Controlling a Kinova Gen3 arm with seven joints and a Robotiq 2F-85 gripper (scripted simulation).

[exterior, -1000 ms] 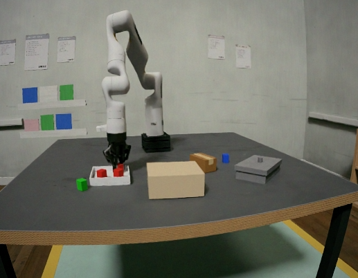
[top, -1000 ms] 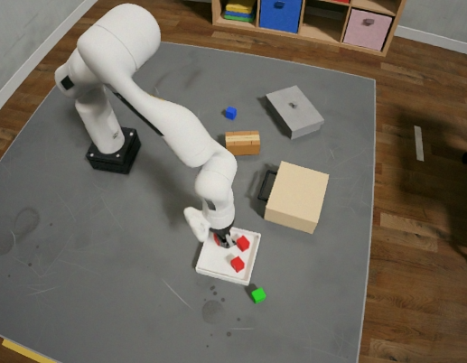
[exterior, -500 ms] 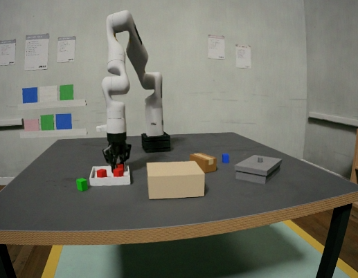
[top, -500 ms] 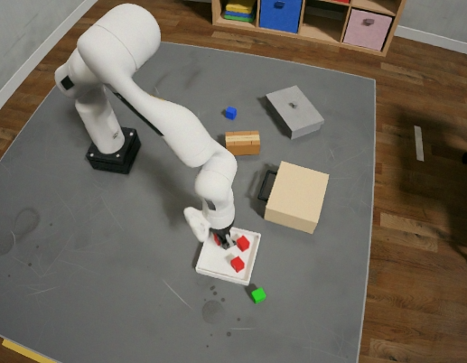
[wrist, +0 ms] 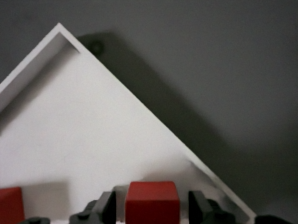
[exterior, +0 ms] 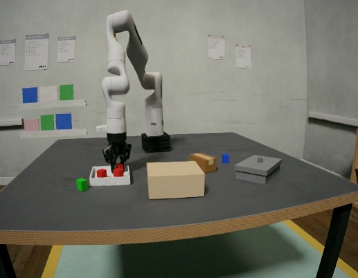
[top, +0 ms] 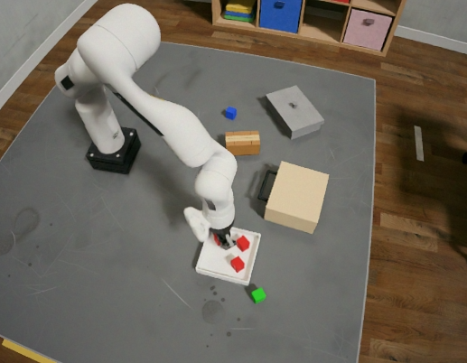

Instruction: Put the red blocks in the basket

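Note:
My gripper (top: pixel 226 244) (exterior: pixel 118 167) (wrist: pixel 152 207) is partly open low in the white basket (top: pixel 212 263) (exterior: pixel 111 181) (wrist: pixel 100 130). A red block (top: pixel 217 239) (wrist: pixel 152 206) is between its fingers, with a gap on both sides. Two more red blocks, one (top: pixel 243 244) (exterior: pixel 118 173) near the gripper and one (top: pixel 238 265) (exterior: pixel 102 173) farther off, lie in the basket. The light wooden cabinet (top: pixel 298 194) (exterior: pixel 176 180) has a black handle; its drawer front is hardly visible. The grey lid (top: pixel 303 108) (exterior: pixel 249 164) lies on the metal box (exterior: pixel 249 177); its exact seating is unclear.
A green block (top: pixel 258 295) (exterior: pixel 82 184) lies outside the basket near a corner. A brown carton (top: pixel 242 146) (exterior: pixel 202 163) stands behind the cabinet, and a blue block (top: pixel 231 113) (exterior: pixel 226 158) lies beyond it.

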